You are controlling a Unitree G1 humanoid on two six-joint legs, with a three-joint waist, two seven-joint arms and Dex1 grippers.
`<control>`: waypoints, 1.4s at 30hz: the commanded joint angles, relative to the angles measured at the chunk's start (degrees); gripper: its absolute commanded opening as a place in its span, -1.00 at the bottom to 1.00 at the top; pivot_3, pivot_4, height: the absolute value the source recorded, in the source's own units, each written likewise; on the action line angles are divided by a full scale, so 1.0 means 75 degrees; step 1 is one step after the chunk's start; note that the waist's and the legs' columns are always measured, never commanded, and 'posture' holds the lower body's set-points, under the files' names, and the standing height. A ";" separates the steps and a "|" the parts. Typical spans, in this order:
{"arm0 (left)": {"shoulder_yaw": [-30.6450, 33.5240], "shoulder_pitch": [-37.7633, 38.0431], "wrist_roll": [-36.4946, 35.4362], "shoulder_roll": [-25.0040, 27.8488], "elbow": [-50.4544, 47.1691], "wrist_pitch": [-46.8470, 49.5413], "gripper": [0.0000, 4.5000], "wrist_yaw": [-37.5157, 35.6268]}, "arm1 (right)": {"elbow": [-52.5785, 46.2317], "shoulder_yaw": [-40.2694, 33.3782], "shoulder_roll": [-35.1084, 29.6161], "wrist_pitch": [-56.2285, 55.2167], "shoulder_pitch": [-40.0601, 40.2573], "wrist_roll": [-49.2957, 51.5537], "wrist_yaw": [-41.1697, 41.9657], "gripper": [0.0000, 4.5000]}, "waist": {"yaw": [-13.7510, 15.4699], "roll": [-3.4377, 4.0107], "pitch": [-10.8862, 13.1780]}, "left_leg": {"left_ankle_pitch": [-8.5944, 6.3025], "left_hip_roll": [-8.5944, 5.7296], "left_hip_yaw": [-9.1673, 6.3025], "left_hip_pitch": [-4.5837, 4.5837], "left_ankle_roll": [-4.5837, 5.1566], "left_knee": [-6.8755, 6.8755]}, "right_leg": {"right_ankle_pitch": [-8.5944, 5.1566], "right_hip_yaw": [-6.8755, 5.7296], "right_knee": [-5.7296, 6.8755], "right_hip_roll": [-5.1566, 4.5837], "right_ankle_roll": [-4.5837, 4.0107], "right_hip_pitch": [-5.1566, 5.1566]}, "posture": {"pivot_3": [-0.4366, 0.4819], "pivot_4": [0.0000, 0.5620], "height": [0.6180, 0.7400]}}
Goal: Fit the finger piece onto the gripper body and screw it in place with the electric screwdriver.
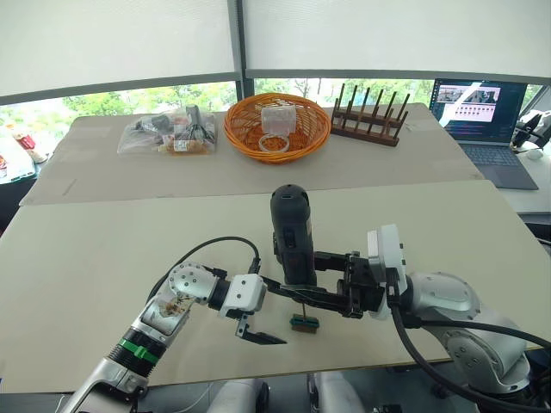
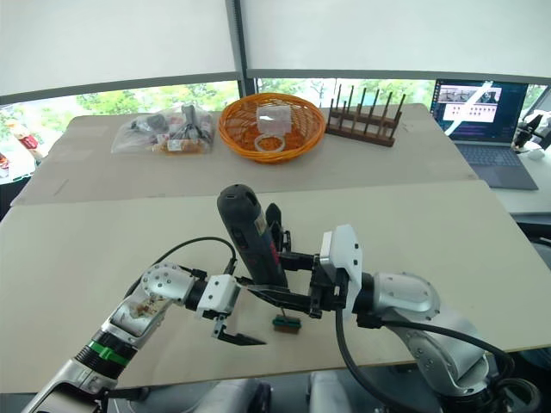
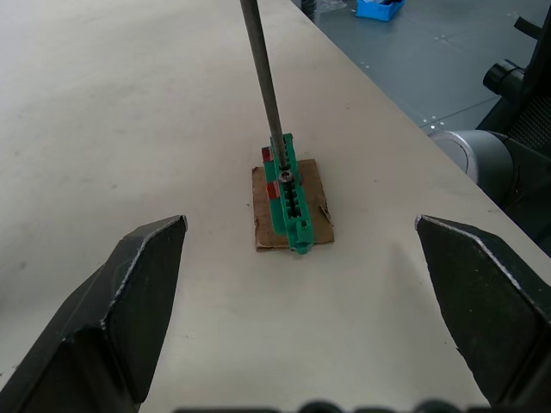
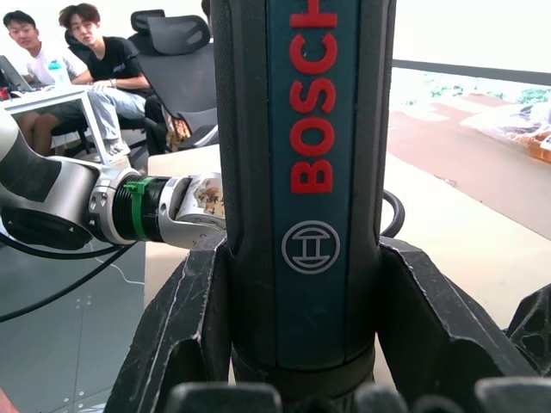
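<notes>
The electric screwdriver (image 1: pixel 291 234), judged rigid and top-heavy, is clamped mid-barrel by the right gripper (image 1: pixel 331 280), while the left gripper (image 3: pixel 301 284) is held wide open, empty, just short of the bit.

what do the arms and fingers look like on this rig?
Both arms are silver-grey metal with rounded joint housings and white blocks at the wrists. The left arm has a green band and a looping black cable; the right arm carries thick black cables. Each gripper, left and right, has two black wedge-shaped fingers.
</notes>
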 commanded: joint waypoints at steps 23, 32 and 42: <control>0.0004 -0.0082 -0.0078 -0.0001 -0.0131 -0.0149 1.00 -0.0026 | -0.0141 0.0003 0.0076 -0.0359 -0.0168 -0.0054 0.0188 -0.14 | 0.0000 0.0000 0.0000 | 0.0000 0.0000 0.0000 0.0000 -0.0001 0.0000 | 0.0000 0.0000 0.0000 0.0000 0.0000 0.0000 | -0.05 -0.47 1.00; 0.0008 -0.0069 -0.0062 0.0006 -0.0142 -0.0166 1.00 -0.0019 | -0.0097 -0.0010 0.0088 -0.0365 -0.0184 -0.0096 0.0263 -0.14 | 0.0000 0.0000 0.0000 | 0.0000 0.0000 0.0000 0.0000 -0.0001 0.0000 | 0.0000 0.0000 0.0000 0.0000 0.0000 0.0000 | -0.05 -0.47 1.00; 0.0017 -0.0036 -0.0058 0.0021 -0.0173 -0.0175 1.00 -0.0011 | -0.0032 0.0001 0.0081 -0.0395 -0.0226 -0.0133 0.0317 -0.14 | 0.0000 0.0000 0.0000 | 0.0001 0.0000 0.0000 0.0000 -0.0002 0.0000 | 0.0000 0.0000 0.0000 0.0000 0.0000 0.0000 | -0.05 -0.47 1.00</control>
